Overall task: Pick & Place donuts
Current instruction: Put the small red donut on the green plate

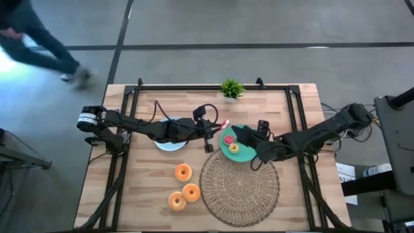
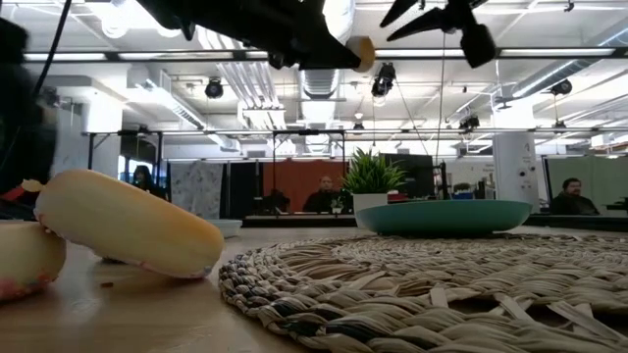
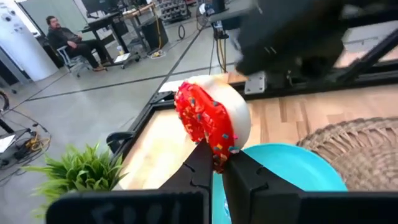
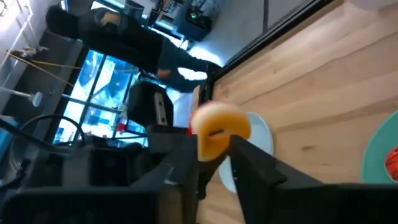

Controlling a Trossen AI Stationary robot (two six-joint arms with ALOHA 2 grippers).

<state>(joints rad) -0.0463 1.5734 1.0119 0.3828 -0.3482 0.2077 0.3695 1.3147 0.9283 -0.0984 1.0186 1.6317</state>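
Note:
My left gripper point(image 1: 222, 127) is shut on a small red-iced donut point(image 3: 211, 121), held high over the teal plate point(image 1: 244, 155). That plate holds a small red-iced donut point(image 1: 228, 139) and a small yellow-iced one point(image 1: 233, 149). My right gripper point(image 1: 244, 134) is open just to the right of the held donut and touches nothing; its fingers point(image 4: 249, 168) frame the donut's tan back point(image 4: 219, 129). Three larger donuts point(image 1: 183, 172) point(image 1: 191, 192) point(image 1: 176, 201) are on the table, left of the woven mat point(image 1: 239, 188), one tilted with its edge propped on another. My left gripper pinches the donut's rim point(image 3: 217, 152) between its two fingers, which come roughly level from the table's left. The donut stands on edge, its iced face to one side. It is lifted clear, above the teal plate's rim point(image 3: 292, 162).
A pale blue plate point(image 1: 169, 145) lies under my left arm. A small potted plant point(image 1: 231, 89) stands at the far edge. Black frame rails point(image 1: 129, 110) run along the table's sides. A person point(image 1: 39, 45) walks on the floor beyond the far left corner.

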